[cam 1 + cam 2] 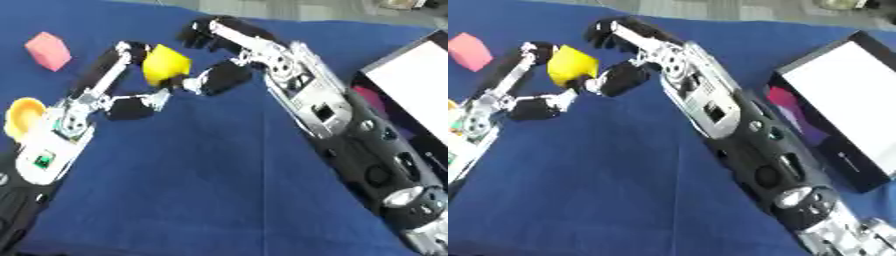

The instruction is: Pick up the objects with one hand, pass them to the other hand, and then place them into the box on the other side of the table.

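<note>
My left hand [96, 102] pinches the yellow block [165, 65] between fingers and thumb. My right hand [232, 55] touches it, thumb against its other side, above the blue counter [210, 190].

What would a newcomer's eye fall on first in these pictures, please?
Probably the yellow block at upper centre over the blue table, caught between the left robot hand and the right robot hand. Next, the pink block at far left and the black box at right.

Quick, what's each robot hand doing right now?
Left robot hand: pinching the yellow block.
Right robot hand: thumb on the same block; grip unclear.
</note>
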`<state>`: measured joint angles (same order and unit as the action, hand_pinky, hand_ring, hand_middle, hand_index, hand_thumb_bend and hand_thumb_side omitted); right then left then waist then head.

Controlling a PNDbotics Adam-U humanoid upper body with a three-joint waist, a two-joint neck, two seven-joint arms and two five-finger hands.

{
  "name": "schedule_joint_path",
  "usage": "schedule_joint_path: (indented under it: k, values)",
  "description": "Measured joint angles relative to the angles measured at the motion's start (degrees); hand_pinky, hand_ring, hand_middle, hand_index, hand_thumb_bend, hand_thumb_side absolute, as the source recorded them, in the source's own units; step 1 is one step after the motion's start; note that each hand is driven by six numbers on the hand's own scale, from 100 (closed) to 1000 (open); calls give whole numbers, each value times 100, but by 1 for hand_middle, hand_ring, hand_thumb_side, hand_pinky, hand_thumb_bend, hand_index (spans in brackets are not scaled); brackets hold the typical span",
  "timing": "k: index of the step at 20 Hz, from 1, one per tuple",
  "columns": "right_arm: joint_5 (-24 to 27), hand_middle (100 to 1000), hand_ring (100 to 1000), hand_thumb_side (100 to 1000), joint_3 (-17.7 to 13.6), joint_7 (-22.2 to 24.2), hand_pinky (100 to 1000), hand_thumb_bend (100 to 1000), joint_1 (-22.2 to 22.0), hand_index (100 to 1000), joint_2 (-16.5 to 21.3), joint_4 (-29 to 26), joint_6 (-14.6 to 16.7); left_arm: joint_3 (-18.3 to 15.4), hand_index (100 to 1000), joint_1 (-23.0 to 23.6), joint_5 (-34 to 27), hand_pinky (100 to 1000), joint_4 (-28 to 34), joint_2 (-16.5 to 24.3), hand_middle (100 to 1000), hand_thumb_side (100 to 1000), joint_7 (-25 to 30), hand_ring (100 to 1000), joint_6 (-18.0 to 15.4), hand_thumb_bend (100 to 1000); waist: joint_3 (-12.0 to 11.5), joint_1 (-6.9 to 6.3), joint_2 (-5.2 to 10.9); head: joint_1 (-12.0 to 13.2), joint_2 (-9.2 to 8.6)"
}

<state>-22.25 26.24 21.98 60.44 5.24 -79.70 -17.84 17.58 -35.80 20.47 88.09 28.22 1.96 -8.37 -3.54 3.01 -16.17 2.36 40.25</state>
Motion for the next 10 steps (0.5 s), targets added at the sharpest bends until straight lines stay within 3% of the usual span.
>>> schedule_joint_path:
  k: [10]
  values:
    - [127,745,842,192,34,156,855,345,0,829,-3,70,-11,66,521,-31,22,650,-6,-13,496,313,1,595,-169,100,-14,19,0,-9,0]
